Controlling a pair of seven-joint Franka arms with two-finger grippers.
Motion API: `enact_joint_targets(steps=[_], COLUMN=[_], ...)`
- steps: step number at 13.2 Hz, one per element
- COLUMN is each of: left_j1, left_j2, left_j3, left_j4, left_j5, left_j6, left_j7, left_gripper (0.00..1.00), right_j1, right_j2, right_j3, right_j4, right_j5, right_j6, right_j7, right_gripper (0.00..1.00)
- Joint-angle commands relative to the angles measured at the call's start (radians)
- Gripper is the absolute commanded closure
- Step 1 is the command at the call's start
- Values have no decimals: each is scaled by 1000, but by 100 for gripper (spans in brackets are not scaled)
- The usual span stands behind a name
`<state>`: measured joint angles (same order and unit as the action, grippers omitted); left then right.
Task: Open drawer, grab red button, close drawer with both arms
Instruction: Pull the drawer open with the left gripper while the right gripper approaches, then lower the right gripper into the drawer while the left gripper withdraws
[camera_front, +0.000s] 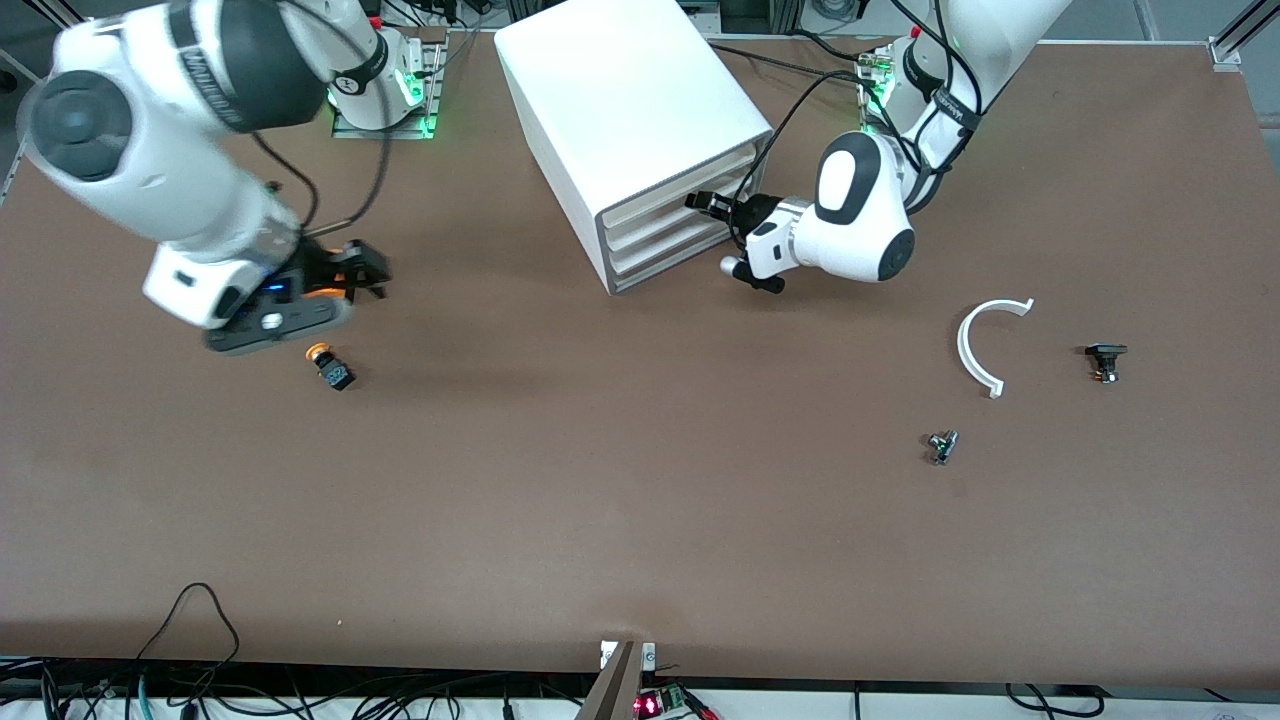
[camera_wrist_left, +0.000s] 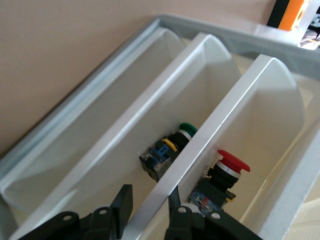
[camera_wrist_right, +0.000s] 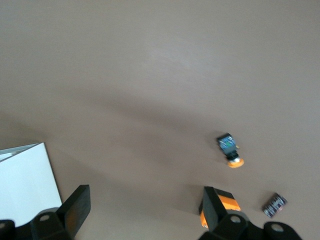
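The white drawer cabinet (camera_front: 620, 110) stands at the table's edge between the two arm bases. My left gripper (camera_front: 712, 204) is at its drawer fronts. In the left wrist view the left gripper (camera_wrist_left: 148, 200) is open, its fingers (camera_wrist_left: 122, 205) astride the white drawer front (camera_wrist_left: 220, 110) between two compartments. The button (camera_wrist_left: 227, 167), red-capped, lies in the compartment on one side of that front. A green-capped button (camera_wrist_left: 167, 150) lies on the other side. My right gripper (camera_front: 372, 272) is open and empty over the table toward the right arm's end, also shown in its wrist view (camera_wrist_right: 145, 205).
An orange-capped button (camera_front: 330, 367) (camera_wrist_right: 230, 150) lies on the table beside the right gripper, with an orange box (camera_wrist_right: 225, 204) under that gripper. A white curved piece (camera_front: 985, 345) and two small dark parts (camera_front: 1105, 360) (camera_front: 941, 446) lie toward the left arm's end.
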<state>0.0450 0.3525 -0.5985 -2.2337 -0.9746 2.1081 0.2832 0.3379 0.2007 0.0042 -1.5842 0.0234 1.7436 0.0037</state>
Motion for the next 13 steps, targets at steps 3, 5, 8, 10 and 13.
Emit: enact_joint_targets(steps=[3,5,8,10,13], left_j1=[45,68,78,87,98], left_j2=[-35,-30,-35,-49,-110], left_j3=[166,183,190,192,247], left_j4=[34,72,98,120,187], left_j5=[80,145,145,146,279], left_j6=[18,18,18,38,39], left_j7=[27,27,25,24,17], left_gripper=[100,100,1,0,0], right_j1=[147,171,231,263,268], right_j2=[55,86,147,239,376], right_j3=[-7,-7,34,57,150], right_j4=[26,49,127,249,450], right_j5=[10,18,55,58,55], right_j6=[97,109,112,114,117], right_j7=[6,-14,-69,-141,-299], right_gripper=[0,0,0,0,0])
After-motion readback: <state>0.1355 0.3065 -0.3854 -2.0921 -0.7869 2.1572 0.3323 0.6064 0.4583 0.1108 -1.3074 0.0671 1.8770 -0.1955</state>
